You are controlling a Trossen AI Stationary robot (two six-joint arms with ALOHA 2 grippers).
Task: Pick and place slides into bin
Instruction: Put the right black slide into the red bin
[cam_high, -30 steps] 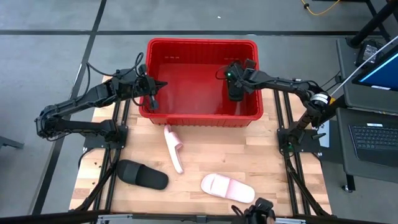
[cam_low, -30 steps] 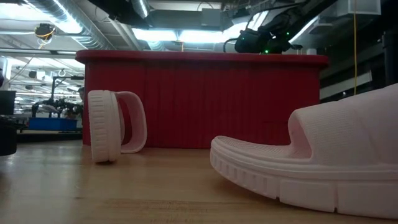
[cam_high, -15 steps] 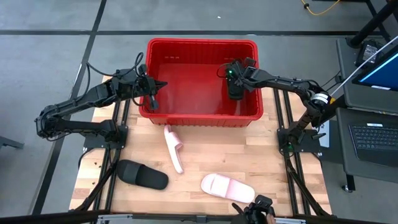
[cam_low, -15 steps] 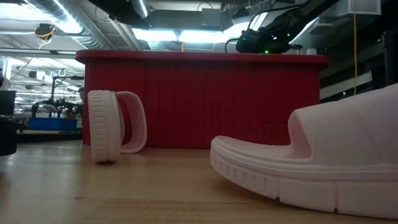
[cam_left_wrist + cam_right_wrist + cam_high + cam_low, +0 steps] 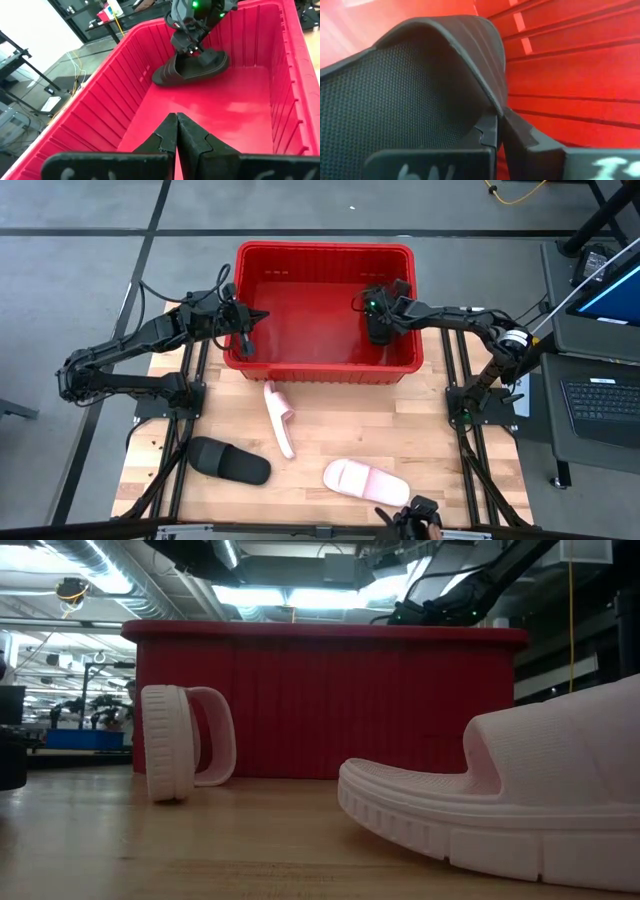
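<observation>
Jaws of your right gripper (image 5: pixel 379 330) pinch the strap of a black slide (image 5: pixel 192 67) inside the red bin (image 5: pixel 324 252), toward the bin's 3 o'clock end; your left wrist view shows that slide's sole down on the bin floor, near the far wall. Up close in the right wrist view, the dark fingers (image 5: pixel 492 135) sit tight against the mesh-lined strap.

Your left gripper (image 5: pixel 243 330) hangs over the bin's 9 o'clock rim with its jaws pressed together, holding nothing, pointing into the bin.

Out on the tabletop (image 5: pixel 400 420), three slides lie well apart from one another. One pink slide on edge (image 5: pixel 279 418) stands on its side just in front of the bin's near wall, at about 6 o'clock from the bin's left half. A second black slide (image 5: pixel 229 461) lies flat toward 7 o'clock on the tabletop. A flat pink slide (image 5: pixel 365 481) lies sole down near the front edge, around 5 o'clock, and it fills the right foreground of the low view.
</observation>
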